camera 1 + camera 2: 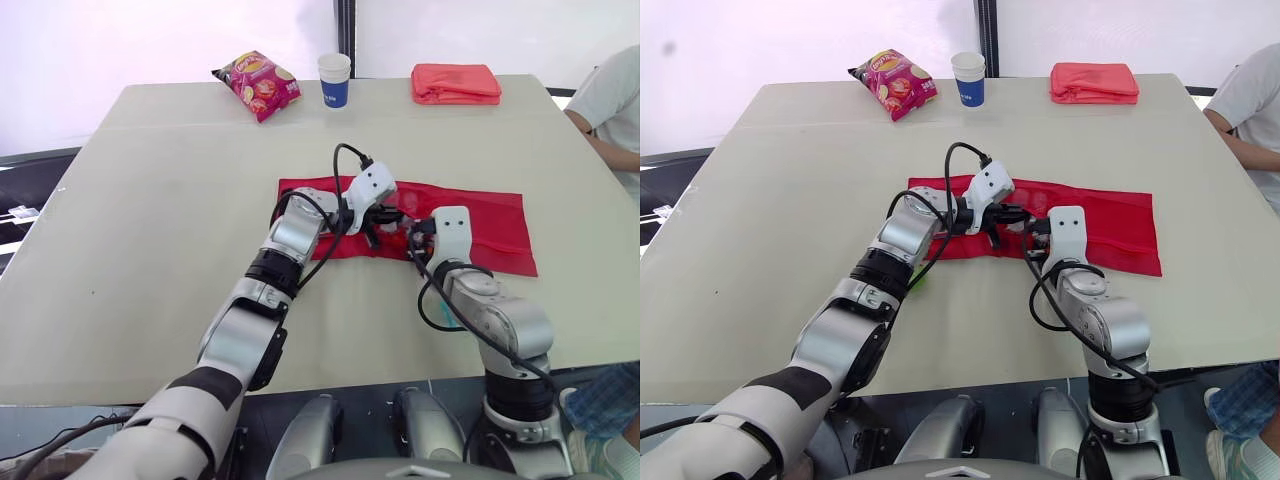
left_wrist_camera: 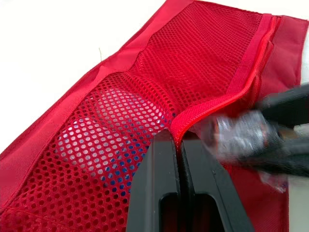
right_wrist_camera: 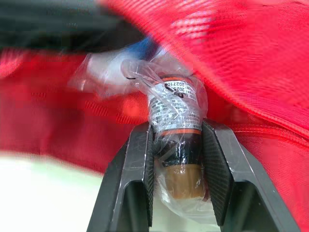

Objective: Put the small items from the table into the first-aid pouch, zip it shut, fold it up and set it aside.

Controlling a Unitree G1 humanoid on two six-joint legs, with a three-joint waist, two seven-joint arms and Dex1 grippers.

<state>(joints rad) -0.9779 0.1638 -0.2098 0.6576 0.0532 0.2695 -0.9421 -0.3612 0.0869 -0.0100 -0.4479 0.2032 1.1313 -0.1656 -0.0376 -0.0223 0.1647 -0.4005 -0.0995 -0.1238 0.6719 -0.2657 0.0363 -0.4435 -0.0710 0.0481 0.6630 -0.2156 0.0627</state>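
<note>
Beige tabletop (image 1: 150, 250) is occupied at its middle by the unfolded red fabric first-aid pouch (image 1: 480, 225), laid flat for filling. Its red mesh pocket edge (image 2: 207, 107) is pinched between the closed fingers of the left gripper (image 2: 177, 140), seemingly to hold the mouth open. A small plastic-wrapped brown bottle (image 3: 175, 113) is clamped in the right gripper (image 3: 176, 130) at that mouth, apparently for insertion.

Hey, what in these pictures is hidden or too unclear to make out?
Left wrist view: the white and blue item inside the mesh pocket is veiled by mesh, unidentifiable.
Right wrist view: the bottle has a label too small to read.
Left eye view: the person is cut by the right edge.
</note>
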